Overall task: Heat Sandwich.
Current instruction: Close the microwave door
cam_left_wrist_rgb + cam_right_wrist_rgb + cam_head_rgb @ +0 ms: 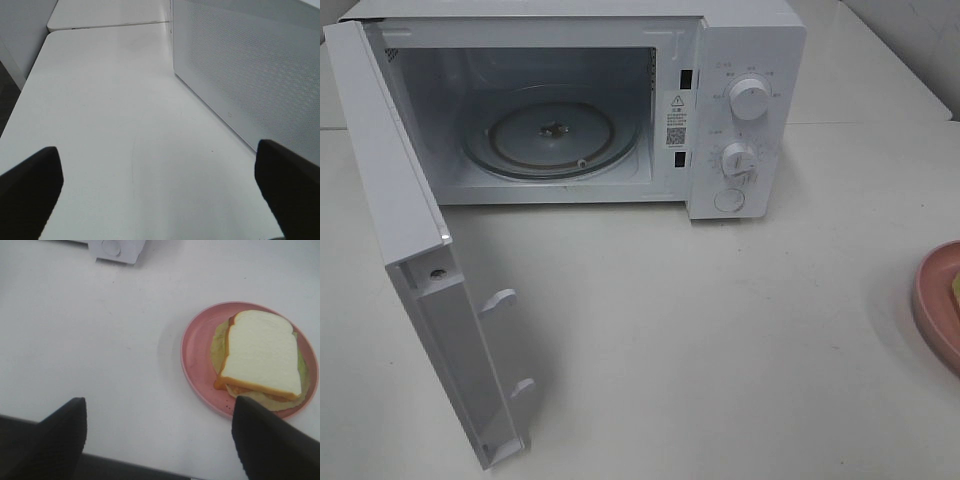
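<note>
Right wrist – sandwich (260, 354) on plate (192, 347), beside open right pincer (157, 440).

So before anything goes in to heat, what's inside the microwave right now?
Inside the microwave, whose door hangs open, only the round glass turntable shows, with nothing on it. The sandwich sits outside on the pink plate.

The left gripper (159, 192) hangs above a smooth white tabletop (115, 125), its two dark fingers (31, 187) spread wide with nothing between them. Beside it stands a flat white panel with a fine dotted mesh pattern (245, 70), upright on the tabletop. Farther off, a seam separates a second white surface (105, 12).
</note>
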`<state>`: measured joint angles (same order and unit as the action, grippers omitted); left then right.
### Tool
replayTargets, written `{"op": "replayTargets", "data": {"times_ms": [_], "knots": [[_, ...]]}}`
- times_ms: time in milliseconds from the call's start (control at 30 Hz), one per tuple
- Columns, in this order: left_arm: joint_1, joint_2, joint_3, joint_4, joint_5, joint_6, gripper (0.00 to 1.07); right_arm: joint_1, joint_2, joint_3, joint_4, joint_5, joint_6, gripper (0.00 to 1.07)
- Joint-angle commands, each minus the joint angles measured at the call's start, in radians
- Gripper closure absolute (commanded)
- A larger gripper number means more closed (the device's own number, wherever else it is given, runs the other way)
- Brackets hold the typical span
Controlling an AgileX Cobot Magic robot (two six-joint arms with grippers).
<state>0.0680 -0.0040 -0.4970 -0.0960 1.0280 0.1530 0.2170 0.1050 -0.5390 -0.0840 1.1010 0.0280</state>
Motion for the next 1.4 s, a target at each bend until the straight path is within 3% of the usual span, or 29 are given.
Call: {"op": "replayTargets", "data": {"times_ms": [33,267,1400], "knots": [[0.001,-0.023,0.003,-0.005,0.003,-0.002,0.03,-0.068,-0.075,0.038,0.032,-0.066,-0.013,0.31],[0.001,-0.023,0.003,-0.005,0.003,-0.002,0.03,-0.162,-0.135,0.036,0.049,-0.066,-0.028,0.31],[0.001,-0.021,0.003,-0.005,0.003,-0.002,0.03,-0.165,-0.135,0.036,0.051,-0.066,-0.028,0.31]]}}
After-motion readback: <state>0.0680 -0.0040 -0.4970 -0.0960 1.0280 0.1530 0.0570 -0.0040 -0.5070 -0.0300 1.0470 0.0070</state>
